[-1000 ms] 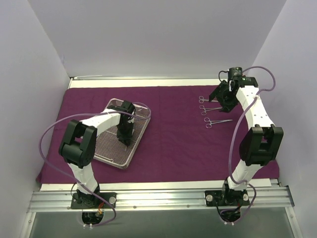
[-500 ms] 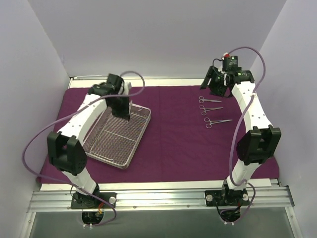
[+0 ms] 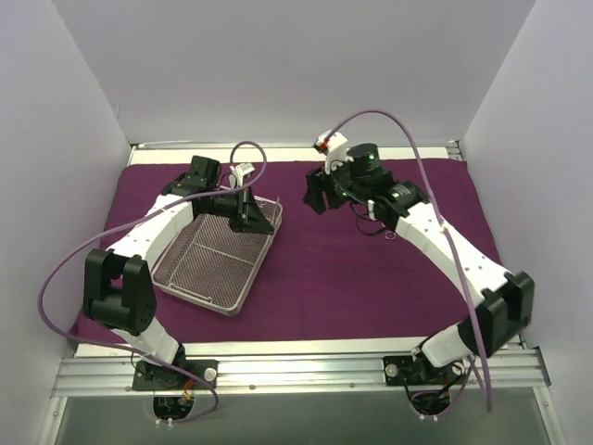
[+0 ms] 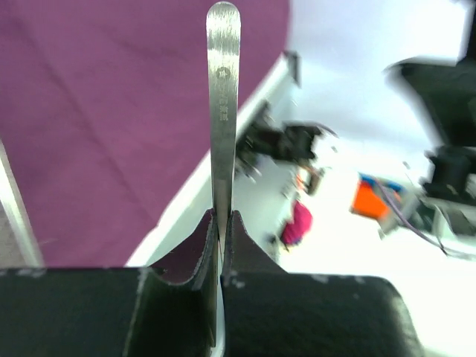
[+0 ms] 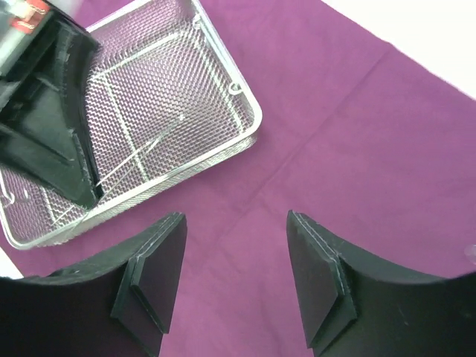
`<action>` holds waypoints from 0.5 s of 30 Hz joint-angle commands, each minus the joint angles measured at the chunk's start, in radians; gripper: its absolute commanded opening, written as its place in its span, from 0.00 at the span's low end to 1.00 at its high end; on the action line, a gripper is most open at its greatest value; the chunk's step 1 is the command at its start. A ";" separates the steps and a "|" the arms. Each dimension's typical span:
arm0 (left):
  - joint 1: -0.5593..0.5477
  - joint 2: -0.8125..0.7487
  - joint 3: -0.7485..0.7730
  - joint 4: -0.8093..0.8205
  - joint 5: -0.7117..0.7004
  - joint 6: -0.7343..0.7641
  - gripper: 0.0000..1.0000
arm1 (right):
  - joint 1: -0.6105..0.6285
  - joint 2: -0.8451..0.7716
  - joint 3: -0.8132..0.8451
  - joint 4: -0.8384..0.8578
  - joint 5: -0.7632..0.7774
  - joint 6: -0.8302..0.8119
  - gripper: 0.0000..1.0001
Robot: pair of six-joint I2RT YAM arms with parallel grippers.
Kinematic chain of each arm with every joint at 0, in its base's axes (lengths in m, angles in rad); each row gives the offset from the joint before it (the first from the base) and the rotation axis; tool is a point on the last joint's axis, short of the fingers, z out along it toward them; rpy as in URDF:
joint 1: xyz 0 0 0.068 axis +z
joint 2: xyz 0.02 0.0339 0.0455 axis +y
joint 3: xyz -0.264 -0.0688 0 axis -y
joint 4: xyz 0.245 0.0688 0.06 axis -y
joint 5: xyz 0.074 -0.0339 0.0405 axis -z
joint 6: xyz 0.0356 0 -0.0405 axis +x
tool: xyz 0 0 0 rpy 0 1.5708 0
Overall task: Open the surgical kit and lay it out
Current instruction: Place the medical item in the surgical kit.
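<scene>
The dark purple cloth (image 3: 343, 278) lies spread flat over the table. On its left side sits the silver wire-mesh tray (image 3: 208, 264), at an angle. My left gripper (image 3: 246, 213) hovers over the tray's far right corner, shut on a thin flat steel instrument (image 4: 223, 111) that sticks straight out past the jaws (image 4: 221, 217). My right gripper (image 3: 315, 198) is open above bare cloth just right of the tray (image 5: 156, 97); nothing is between its fingers (image 5: 236, 219). A ring-handled instrument (image 3: 389, 234) shows on the cloth beside the right forearm; the arm hides the rest there.
White walls close in the left, back and right sides. The arms' bases sit on a metal rail (image 3: 296, 371) at the near edge. The left arm's purple cable (image 3: 246, 158) loops over the tray's far end.
The left gripper shut on the instrument in the tray, lifted it and swung to the tray's far right corner. The right arm swept left from the laid-out instruments toward the middle, still open.
</scene>
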 commanded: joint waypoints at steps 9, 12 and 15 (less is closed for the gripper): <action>-0.032 -0.032 -0.101 -0.048 0.211 0.154 0.02 | 0.092 -0.126 0.072 -0.310 -0.159 -0.714 0.58; -0.056 -0.049 -0.133 0.015 0.224 0.085 0.02 | 0.143 -0.120 0.086 -0.396 -0.149 -0.781 0.58; -0.107 -0.048 -0.119 -0.047 0.183 0.112 0.02 | 0.203 -0.111 0.083 -0.436 -0.109 -0.848 0.57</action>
